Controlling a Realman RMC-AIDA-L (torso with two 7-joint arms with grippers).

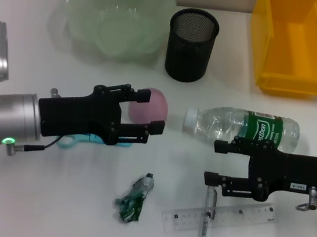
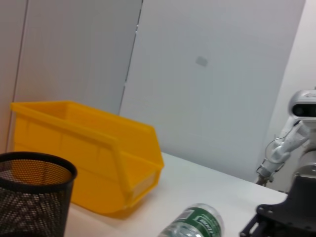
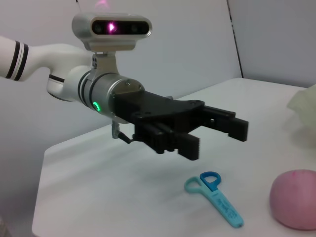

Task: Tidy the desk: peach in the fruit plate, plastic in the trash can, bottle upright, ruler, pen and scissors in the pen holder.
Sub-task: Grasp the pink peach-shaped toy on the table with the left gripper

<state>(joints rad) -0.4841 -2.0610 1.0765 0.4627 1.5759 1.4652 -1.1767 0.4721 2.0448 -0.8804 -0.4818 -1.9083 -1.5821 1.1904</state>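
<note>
Pink peach [image 1: 149, 107] — lying on the white table [image 1: 48, 197], just ahead of the left hand [image 1: 145, 112], whose fingers stand wide apart and hold nothing; the upper finger reaches over the fruit, though contact cannot be confirmed. Judged step: taking up the peach for the fruit plate [image 1: 86, 4], the pale green bowl at the far left of the table. The next move probably calls for the left hand to settle around the fruit and close gently, since a round thing may roll away.

Right hand [image 1: 210, 160] — fingers parted, empty, hovering low between the bottle [image 1: 245, 127] and the ruler [image 1: 227, 216].

Bottle — clear, green label, lying on its side near the peach; not yet upright.

Ruler — clear, flat on the near table, crossed by the pen [image 1: 206, 230].

Scissors [image 3: 216, 197] — blue-handled, flat on the table, largely under the left hand in the head view.

Plastic [image 1: 134, 199] — crumpled green scrap, near the table's front.

Pen holder [image 1: 191, 44] — black mesh, upright, apparently empty, between fruit plate and trash can [image 1: 296, 49], the yellow bin at far right.
</note>
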